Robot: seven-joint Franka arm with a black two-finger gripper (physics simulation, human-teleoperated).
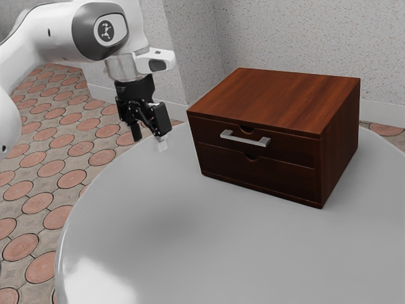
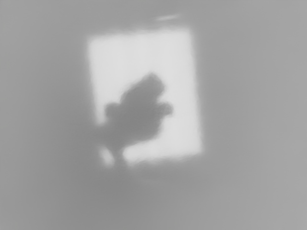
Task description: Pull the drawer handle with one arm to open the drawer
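Since the black two-finger claw (image 1: 149,138) hangs open and empty over the round grey tabletop (image 1: 190,247), approach seems the step in hand: next, reach the brown wooden drawer's (image 1: 288,147) silver bar handle (image 1: 245,137).

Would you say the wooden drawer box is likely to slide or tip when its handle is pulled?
Probably not tip: the wooden box is wide and squat. It may slide, since the table looks smooth. The metal handle looks rigid.
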